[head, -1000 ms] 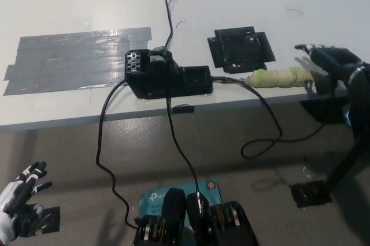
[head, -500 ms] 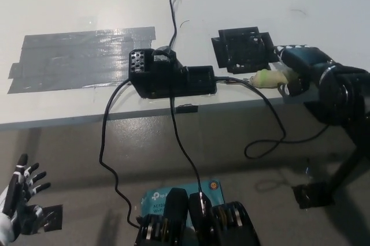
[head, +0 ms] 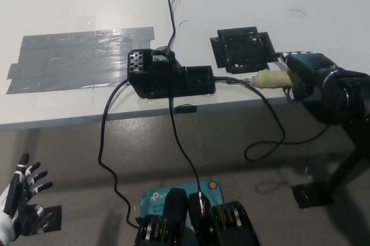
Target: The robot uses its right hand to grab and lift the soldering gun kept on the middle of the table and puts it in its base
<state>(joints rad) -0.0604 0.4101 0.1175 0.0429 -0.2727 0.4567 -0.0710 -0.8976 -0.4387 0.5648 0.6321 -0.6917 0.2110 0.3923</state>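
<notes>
1. The grasping step is judged to be in hand: the black right hand (head: pixel 300 73) is laid over the rear end of the soldering gun (head: pixel 272 78), near the right front edge of the table (head: pixel 243 3).
2. The soldering gun is seen lying flat on the table, its pale green handle pointing toward the base (head: pixel 167 75), with its dark tip just beside the base's right end. It is not yet lifted.
3. The right hand's fingers are not yet closed on the handle; the hand covers the handle's end.
4. The white left hand (head: pixel 20 191) is held idle at the lower left, below table level, with fingers spread and nothing in it.
5. The next move is judged to call for a firm hold on the handle, a lift clear of the table, and a carry leftward so the tip can be set into the base. The black cable (head: pixel 272 125) trailing off the table edge should be kept from snagging.
6. A black square plate (head: pixel 243 47) lies just behind the soldering gun, and grey tape (head: pixel 75 58) is stuck across the table's left part.
7. A teal box (head: pixel 156 200) below the table carries white print, too small to be read with certainty.
</notes>
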